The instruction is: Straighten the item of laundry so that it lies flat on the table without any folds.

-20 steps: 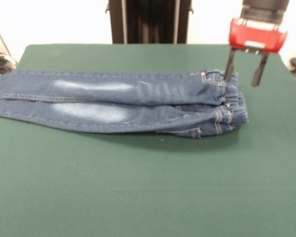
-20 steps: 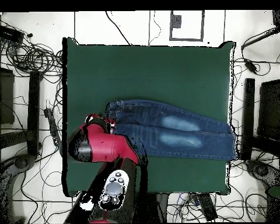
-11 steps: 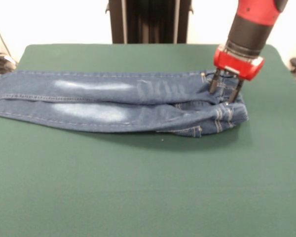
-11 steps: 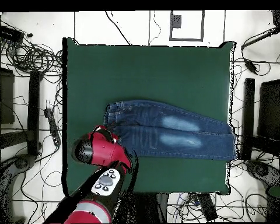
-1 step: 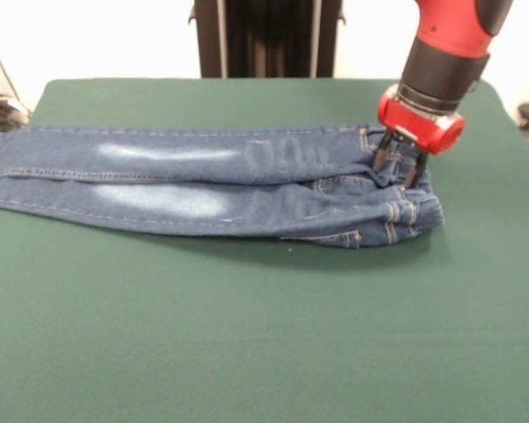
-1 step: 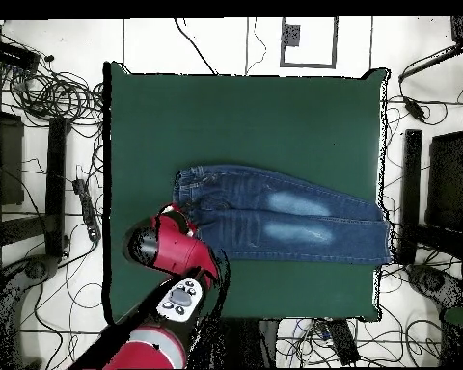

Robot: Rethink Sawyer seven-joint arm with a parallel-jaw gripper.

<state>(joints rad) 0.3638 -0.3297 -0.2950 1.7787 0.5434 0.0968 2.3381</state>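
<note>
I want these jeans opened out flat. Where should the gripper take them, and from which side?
Probably the waistband end of the jeans, from above: there the denim bunches into a raised fold, while the legs lie flat. The gripper is already there, fingers wide open in the cloth.

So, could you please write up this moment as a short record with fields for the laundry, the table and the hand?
laundry: jeans, folded lengthwise, one leg lying beside and partly over the other, legs reaching to the table's edge
waistband end: bunched and wrinkled under the hand
table: green top, bare around the jeans
hand: hand pointing down at the waistband, fingers wide open with denim between them
arm: red and black, coming down onto the waistband end
task state: not yet flat
</note>
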